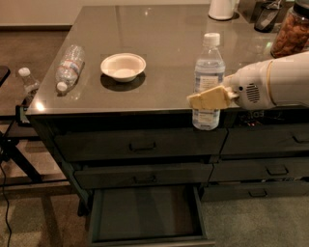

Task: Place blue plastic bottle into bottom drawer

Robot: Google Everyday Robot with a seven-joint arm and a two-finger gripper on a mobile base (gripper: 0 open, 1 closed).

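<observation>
Mid-frame at right, the gripper (203,99) is seen clamped around the blue plastic bottle (208,72), one blunt tan finger (207,98) pressed across the pale label. The slim, clear bottle, topped with a white screw cap, is held upright at the front edge of the table (159,34), its base hanging in front of the dark drawer fronts (142,144). The gripper is carried on a smooth white arm (275,84) that enters from the right edge of the frame.

Directly below and slightly left, at the bottom of the frame, the bottom drawer (145,212) is shown pulled open, a shallow dark metal tray with a flat floor and thin rim.

On the glossy grey tabletop, a round white bowl (123,66) is set left of centre, and a ridged clear bottle (69,67) is laid on its side near the left edge. A jar with brown contents (292,34) is glimpsed at upper right, and a white vessel (222,8) at the top edge.
</observation>
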